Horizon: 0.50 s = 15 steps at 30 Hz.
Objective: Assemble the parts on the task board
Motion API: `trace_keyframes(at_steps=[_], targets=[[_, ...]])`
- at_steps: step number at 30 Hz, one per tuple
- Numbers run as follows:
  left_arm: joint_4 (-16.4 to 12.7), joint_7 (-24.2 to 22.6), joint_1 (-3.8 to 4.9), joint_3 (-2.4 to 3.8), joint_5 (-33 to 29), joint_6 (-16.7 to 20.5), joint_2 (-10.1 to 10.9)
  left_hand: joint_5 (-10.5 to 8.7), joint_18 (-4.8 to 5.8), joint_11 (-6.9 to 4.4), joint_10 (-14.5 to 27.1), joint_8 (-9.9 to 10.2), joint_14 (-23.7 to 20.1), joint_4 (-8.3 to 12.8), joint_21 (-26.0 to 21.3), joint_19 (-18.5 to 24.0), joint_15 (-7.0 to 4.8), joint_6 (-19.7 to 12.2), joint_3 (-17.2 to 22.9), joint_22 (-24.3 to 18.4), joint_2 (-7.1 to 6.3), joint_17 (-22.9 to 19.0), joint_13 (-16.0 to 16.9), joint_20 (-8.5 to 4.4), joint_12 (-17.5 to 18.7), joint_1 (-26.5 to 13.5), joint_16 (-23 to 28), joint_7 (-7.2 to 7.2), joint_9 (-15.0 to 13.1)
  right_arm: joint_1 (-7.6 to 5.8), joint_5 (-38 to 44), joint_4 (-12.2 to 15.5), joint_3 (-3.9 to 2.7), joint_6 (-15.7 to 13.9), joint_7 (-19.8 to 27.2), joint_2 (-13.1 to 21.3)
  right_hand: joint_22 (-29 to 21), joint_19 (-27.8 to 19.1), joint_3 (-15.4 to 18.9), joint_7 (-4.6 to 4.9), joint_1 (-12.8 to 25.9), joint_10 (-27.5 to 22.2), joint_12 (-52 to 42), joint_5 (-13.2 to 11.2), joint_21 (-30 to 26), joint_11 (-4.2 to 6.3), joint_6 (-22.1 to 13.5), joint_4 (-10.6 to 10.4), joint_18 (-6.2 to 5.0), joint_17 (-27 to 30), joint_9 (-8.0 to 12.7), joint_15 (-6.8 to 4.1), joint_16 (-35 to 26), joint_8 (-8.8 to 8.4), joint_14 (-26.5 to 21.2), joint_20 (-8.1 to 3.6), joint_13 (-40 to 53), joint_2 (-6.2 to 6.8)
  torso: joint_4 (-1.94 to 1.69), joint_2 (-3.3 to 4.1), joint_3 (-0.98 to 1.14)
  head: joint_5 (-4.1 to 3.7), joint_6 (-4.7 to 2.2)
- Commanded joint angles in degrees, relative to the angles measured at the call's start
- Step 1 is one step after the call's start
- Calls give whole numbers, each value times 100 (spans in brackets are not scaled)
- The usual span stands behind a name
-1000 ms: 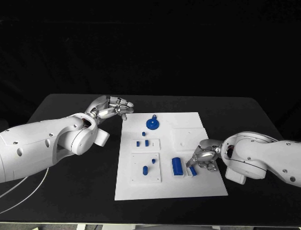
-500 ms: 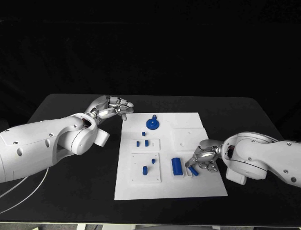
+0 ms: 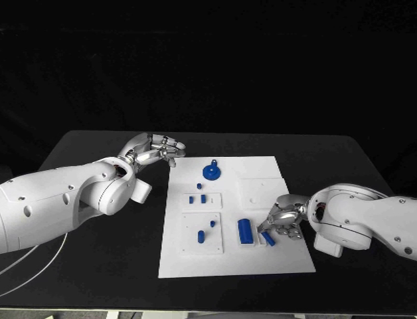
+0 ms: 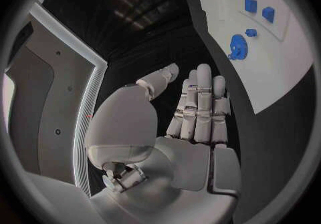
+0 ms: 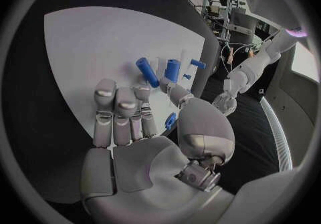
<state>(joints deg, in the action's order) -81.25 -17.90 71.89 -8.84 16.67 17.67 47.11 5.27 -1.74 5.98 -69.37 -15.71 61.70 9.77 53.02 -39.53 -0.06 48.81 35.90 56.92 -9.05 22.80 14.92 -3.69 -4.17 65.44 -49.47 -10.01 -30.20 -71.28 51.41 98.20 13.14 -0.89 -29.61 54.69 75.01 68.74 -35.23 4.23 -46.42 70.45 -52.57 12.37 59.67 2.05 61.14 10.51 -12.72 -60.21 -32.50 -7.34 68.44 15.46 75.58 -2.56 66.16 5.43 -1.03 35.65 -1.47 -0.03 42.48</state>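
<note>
The white task board lies mid-table. A round blue knob stands near its far edge, and small blue parts sit in recesses on its left half. A blue block stands near the front middle. My right hand hovers over the board's right side, its fingers curled and holding nothing. A small blue piece lies on the board beside its thumb. My left hand sits off the board's far left corner, fingers extended and empty, the knob beyond them.
Black tabletop surrounds the board, with open room in front and at the far right. Two blue cylinders stand just past my right hand's fingertips. My left forearm crosses the table's left side.
My right hand has stayed in place. The left arm has not moved.
</note>
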Motion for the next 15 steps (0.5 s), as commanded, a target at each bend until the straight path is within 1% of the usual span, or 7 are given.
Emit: trace_keyframes(at_steps=[1, 8, 15], targets=[[-15, -30, 5, 4, 4, -56, -2, -22, 26, 13, 45, -21, -23, -35, -32, 54, 17, -33, 9, 6, -6, 9, 7, -183, 17, -37, 26, 14, 10, 7, 194, 14, -1, 123, 68, -4, 68, 17, -168, 10, -141, 57, -16, -50, 13, -2, 45, 32, -228, 4, 13, -53, 24, -17, 2, -22, 4, 22, -2, 0, -3, -5, 10], [-15, -26, 5, 4, 6, -59, 1, -21, 27, 13, 46, -22, -25, -35, -34, 57, 18, -33, 10, 7, -7, 11, 7, -182, 17, -34, 29, 15, 10, 7, 267, 5, -1, 127, 66, -10, 71, 27, -253, 13, -249, 72, -21, -21, 24, -3, 62, 185, -228, 9, 26, -49, 23, -15, 5, -3, 12, 57, -5, -1, -5, -6, 19], [-18, -27, 5, 4, 7, -55, 3, -21, 27, 14, 47, -23, -28, -35, -37, 60, 19, -34, 11, 8, -7, 13, 7, -181, 17, -30, 33, 15, 11, 7, 375, 8, -1, 119, 66, -18, 69, 30, -269, 11, -268, 80, -23, -36, 25, -2, 74, 224, -228, 12, 30, -49, 22, -11, 7, 4, 15, 42, -3, 0, -4, -4, 25]])
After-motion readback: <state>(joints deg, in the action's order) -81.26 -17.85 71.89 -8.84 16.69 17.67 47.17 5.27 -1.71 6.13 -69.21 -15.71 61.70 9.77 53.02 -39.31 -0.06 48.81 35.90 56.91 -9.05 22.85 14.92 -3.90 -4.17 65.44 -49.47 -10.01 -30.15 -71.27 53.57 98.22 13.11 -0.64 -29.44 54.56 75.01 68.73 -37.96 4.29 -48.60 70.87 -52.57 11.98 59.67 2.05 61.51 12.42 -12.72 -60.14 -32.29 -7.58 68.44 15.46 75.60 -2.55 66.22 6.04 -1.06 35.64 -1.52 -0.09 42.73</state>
